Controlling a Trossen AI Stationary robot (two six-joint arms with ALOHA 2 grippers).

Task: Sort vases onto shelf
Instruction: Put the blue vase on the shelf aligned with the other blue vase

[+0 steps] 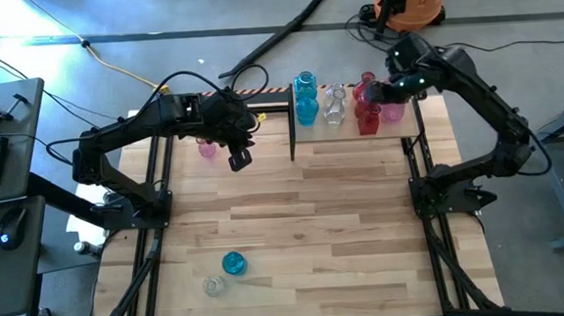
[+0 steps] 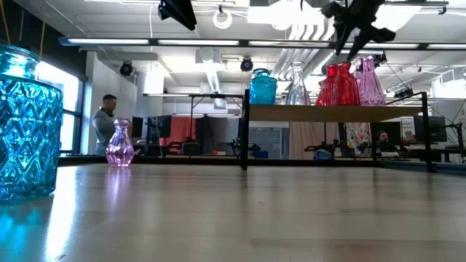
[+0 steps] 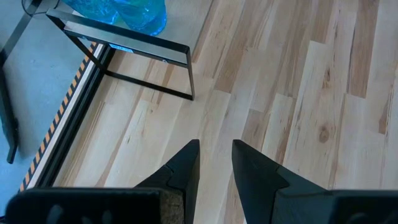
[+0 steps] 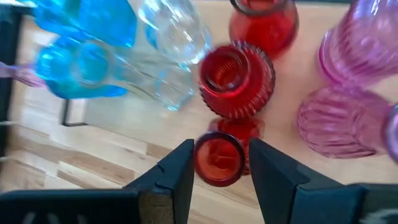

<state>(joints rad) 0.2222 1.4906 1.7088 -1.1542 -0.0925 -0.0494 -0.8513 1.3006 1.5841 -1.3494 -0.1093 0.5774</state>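
Right gripper is over the shelf at the far side, fingers straddling the neck of a red vase; I can't tell if they're actually clamped. Shelf row: blue vases, clear vases, red, pink vases. Left gripper hovers empty above bare table, fingers slightly apart. Loose pink vase sits beneath the left arm. Near edge: blue vase and clear one.

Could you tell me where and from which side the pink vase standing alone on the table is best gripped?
Grip the pink vase at its narrow neck, from straight above: it stands upright, its belly is bulbous, and the left gripper hangs nearby.
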